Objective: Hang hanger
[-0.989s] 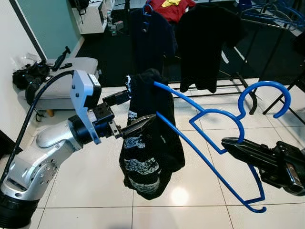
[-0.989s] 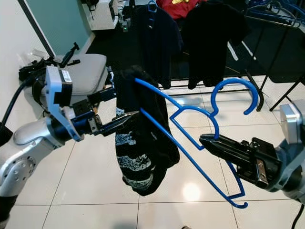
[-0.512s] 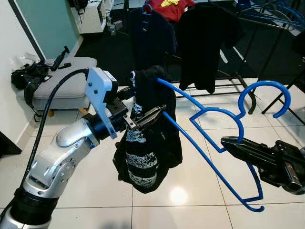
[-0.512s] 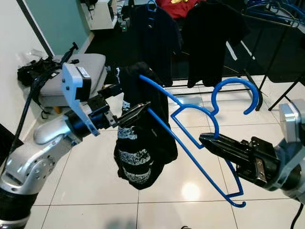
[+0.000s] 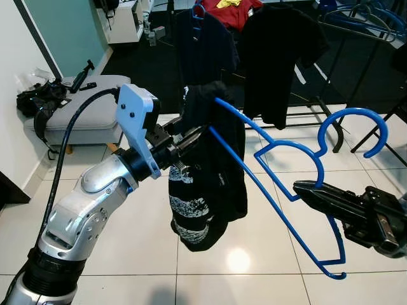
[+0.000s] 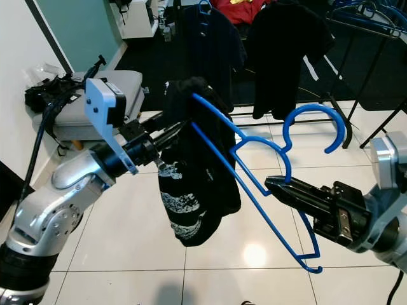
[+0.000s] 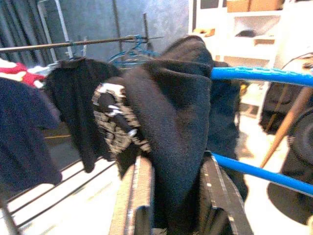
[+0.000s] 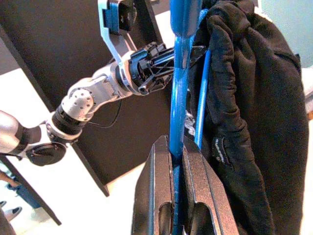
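Right gripper (image 5: 304,189) clamps the blue hanger (image 5: 286,152) at its neck, mid-air over the tiled floor (image 5: 127,235) | left gripper (image 5: 194,133) pinches the black garment (image 5: 206,171) draped on the hanger's far arm | clothes rack (image 5: 305,108) behind.

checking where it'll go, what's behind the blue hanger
Behind the hanger stands a rack with a dark shirt, a black shirt and a red one. The garment draped on the hanger covers the rack's lower left.
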You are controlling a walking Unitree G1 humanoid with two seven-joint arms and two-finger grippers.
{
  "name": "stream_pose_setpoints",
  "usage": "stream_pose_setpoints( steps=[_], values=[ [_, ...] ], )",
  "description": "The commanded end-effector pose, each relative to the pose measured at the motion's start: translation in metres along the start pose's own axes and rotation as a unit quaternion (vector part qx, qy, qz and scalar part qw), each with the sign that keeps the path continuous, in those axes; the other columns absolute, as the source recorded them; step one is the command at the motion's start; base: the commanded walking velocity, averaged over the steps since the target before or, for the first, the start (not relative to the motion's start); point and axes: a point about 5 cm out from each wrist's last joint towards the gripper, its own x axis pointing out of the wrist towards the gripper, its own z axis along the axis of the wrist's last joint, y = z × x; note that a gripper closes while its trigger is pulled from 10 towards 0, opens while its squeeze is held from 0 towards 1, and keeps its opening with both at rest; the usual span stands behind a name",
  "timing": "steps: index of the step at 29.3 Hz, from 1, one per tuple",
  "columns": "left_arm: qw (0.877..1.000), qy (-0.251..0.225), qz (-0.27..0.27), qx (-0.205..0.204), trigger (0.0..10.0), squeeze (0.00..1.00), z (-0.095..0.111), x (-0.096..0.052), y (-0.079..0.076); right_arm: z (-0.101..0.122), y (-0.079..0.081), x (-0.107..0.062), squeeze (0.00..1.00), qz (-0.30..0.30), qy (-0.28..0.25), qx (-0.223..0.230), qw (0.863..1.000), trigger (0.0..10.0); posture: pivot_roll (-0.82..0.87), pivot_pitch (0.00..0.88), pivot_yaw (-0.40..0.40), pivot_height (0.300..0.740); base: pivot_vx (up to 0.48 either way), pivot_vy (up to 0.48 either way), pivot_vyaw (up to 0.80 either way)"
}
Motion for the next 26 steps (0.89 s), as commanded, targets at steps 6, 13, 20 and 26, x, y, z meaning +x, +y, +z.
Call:
stream_pose_setpoints(
  steps=[6, 13, 20, 26],
  values=[
    [1.0, 0.01, 0.02, 0.018, 0.0, 0.0, 0.0, -0.001, 0.008, 0.0, 0.005, 0.005, 0.0, 0.025, -0.003, -0.009, 1.0, 10.0, -0.02, 0.157, 0.066, 0.74, 0.0, 0.0, 0.0],
    [0.998, 0.001, -0.006, 0.057, 0.0, 0.0, 0.013, -0.003, 0.015, -0.011, -0.006, 0.002, 0.0, -0.026, 0.027, -0.012, 0.999, 10.0, -0.02, 0.153, 0.067, 0.74, 0.0, 0.0, 0.0],
    [0.996, 0.0, -0.038, 0.076, 0.0, 0.0, 0.017, -0.003, 0.012, -0.019, -0.011, 0.002, 0.0, -0.049, 0.048, -0.01, 0.998, 10.0, -0.02, 0.151, 0.067, 0.74, 0.0, 0.0, 0.0],
    [0.99, 0.001, -0.107, 0.094, 0.0, 0.0, 0.021, -0.003, -0.001, -0.029, -0.022, 0.001, 0.0, -0.094, 0.079, -0.007, 0.992, 10.0, -0.02, 0.152, 0.066, 0.74, 0.0, 0.0, 0.0]
  ],
)
